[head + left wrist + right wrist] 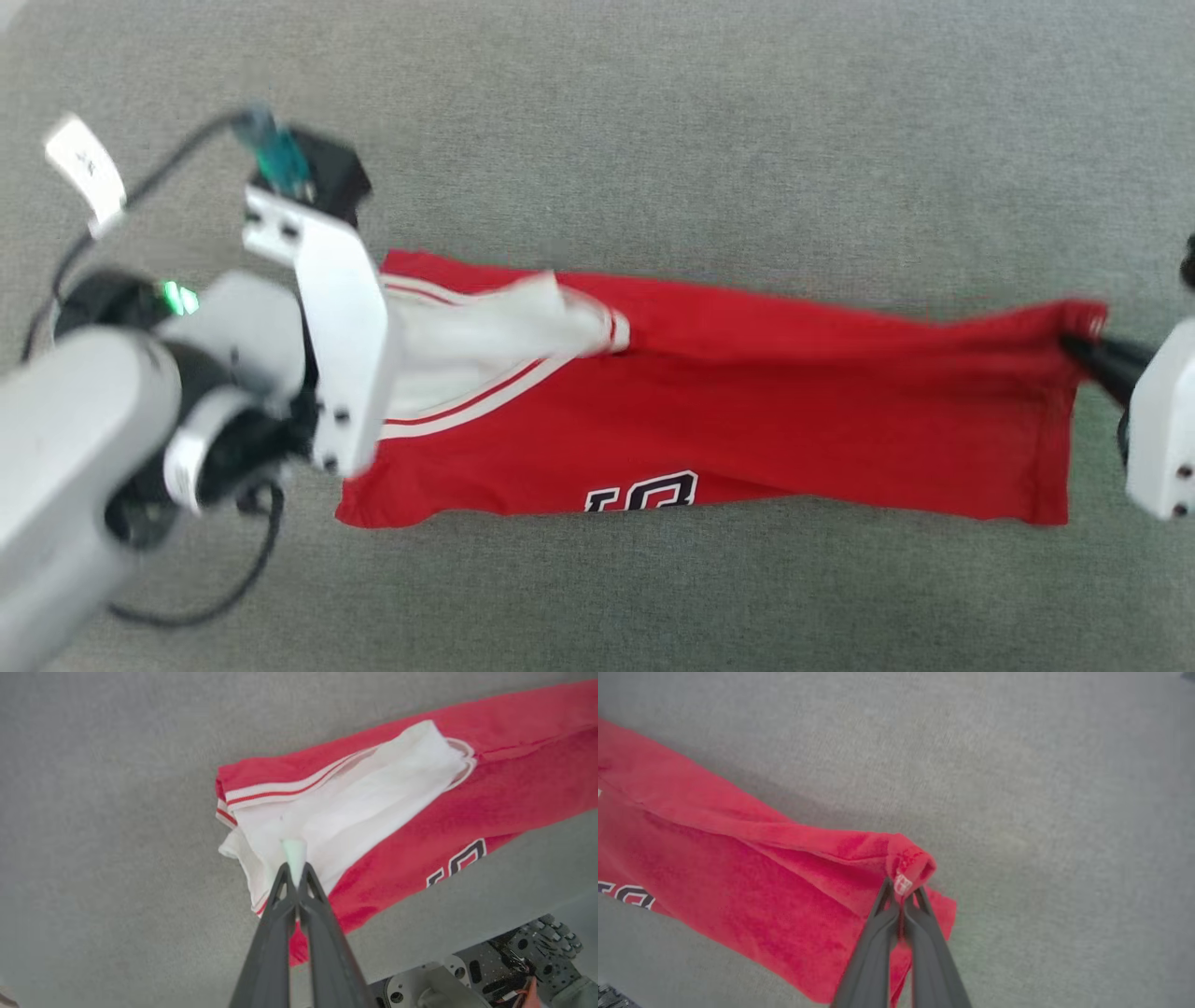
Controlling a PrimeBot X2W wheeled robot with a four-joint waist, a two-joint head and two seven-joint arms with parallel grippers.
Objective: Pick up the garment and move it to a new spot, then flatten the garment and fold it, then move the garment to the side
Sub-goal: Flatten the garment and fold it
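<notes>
A plain grey fabric-like surface point(653, 112) fills the background. Across its middle, a red shirt point(794, 392) is stretched into a long horizontal band between the robot's two grippers. In the head view, the shirt's left end shows a bunched white sleeve point(485, 336) with red stripes. Part of a black, white-outlined print point(644, 492) peeks out at the lower edge. The right end is a red hem corner. The left gripper point(294, 868) has its dark fingers pressed together, pinching the white cloth near the collar end. In the head view a white wrist bracket point(341, 345) covers those fingers. The right gripper point(902, 891) is likewise clamped, its fingers closed on the bunched red corner, where a small white label point(903, 884) shows. In the head view its dark tips point(1088, 353) grip the shirt's upper right corner. A soft shadow lies on the surface beside that raised corner. The shirt's lower edge touches the surface. A black cable point(140, 187) with a white tag point(86, 173) runs beside the pale left forearm point(75, 448).
</notes>
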